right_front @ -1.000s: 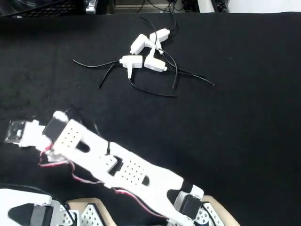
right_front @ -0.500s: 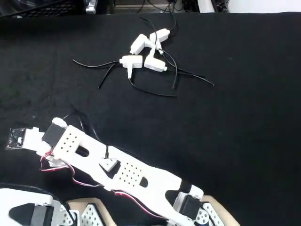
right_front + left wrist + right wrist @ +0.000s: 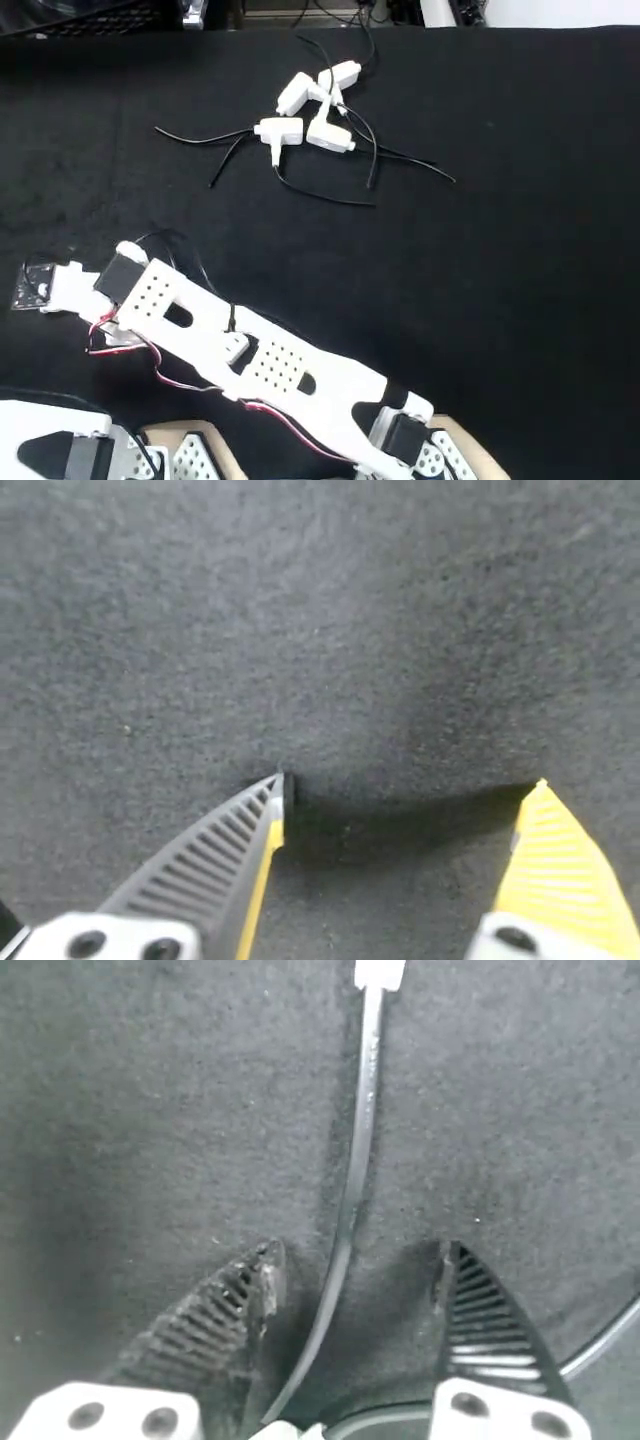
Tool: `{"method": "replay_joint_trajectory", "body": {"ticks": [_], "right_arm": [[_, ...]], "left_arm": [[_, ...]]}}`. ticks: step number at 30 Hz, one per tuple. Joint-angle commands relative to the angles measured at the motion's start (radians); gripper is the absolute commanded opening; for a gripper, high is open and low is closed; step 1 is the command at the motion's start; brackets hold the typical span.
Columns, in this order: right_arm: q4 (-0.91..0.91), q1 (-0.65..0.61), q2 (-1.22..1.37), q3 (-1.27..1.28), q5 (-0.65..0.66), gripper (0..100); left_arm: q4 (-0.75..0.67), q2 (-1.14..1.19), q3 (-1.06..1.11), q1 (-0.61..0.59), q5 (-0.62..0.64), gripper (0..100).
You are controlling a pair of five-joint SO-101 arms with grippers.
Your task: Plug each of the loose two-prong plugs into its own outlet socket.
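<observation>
High view: black-clothed table (image 3: 520, 250), white plugs (image 3: 329, 136) clustered far side. Left gripper (image 3: 410, 783), right gripper (image 3: 360, 1250) fingers spread.

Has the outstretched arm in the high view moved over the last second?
Yes. The arm dipped away from the plugs toward the near edge of the table, then rose back partway toward them.

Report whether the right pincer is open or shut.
Open: the right pincer has its fingertips wide apart, a black cable lying between them.
</observation>
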Motion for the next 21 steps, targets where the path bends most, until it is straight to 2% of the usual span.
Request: {"method": "replay_joint_trajectory", "body": {"ticks": [1,8,16,21], "right_arm": [[0.017,0.021,-0.004,-0.045,0.000,19.0],[0.017,0.064,-0.002,-0.044,0.000,1.8],[0.014,0.072,-0.016,-0.068,0.006,1.2],[0.018,0.075,-0.082,-0.143,0.005,1.2]], "left_arm": [[-0.015,-0.006,-0.041,0.007,-0.005,36],[0.015,-0.012,-0.047,0.004,-0.009,36],[0.051,-0.017,-0.050,0.068,-0.009,36],[0.160,-0.017,-0.182,0.168,-0.008,36]]}}
